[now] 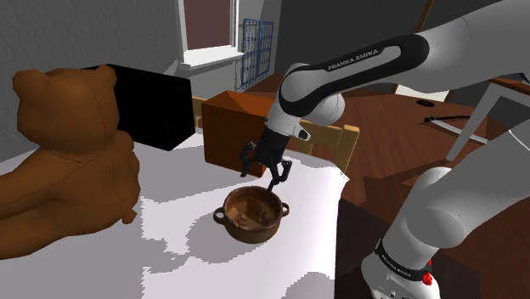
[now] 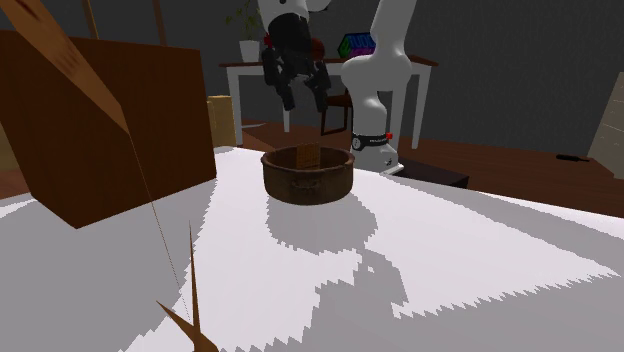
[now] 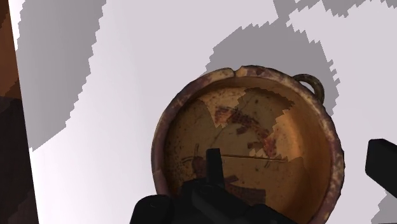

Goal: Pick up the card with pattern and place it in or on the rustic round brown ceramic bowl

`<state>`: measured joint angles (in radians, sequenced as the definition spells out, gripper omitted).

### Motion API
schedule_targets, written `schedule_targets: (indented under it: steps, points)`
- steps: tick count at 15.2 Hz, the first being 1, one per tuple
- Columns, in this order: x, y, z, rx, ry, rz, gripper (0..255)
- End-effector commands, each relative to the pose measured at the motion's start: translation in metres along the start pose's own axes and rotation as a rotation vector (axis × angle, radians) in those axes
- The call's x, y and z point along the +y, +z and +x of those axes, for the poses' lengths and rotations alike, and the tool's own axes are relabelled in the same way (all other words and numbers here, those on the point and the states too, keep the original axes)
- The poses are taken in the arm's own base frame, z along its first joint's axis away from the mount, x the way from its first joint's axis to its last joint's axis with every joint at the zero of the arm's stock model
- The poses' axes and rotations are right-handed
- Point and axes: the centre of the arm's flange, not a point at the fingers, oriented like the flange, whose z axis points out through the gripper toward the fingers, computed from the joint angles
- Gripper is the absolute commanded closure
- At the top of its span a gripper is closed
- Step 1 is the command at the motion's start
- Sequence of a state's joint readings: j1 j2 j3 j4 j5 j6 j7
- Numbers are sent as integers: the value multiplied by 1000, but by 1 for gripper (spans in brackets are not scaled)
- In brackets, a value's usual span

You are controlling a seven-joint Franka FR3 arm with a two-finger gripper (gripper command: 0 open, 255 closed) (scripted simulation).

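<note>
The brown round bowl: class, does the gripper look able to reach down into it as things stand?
Probably yes. The open gripper hangs above the bowl, whose mouth faces up uncovered; the brown box and the teddy bear stand well clear of it.

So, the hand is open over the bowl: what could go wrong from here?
1. The hand hangs above the bowl; if it dropped lower, a finger might strike the rim and shift the bowl.
2. The card seems to stand on edge inside, so a bump might topple it.
</note>
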<state>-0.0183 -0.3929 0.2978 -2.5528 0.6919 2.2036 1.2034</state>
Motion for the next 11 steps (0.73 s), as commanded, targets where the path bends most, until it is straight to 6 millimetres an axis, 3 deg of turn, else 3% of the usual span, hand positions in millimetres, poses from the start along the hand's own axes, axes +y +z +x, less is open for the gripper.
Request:
schedule_targets:
  steps: [1,3,7,11]
  points:
    - [0,0,0,0,0,0,0]
    - [0,0,0,0,0,0,0]
    - [0,-50,0,0,0,0,0]
    - [0,-50,0,0,0,0,0]
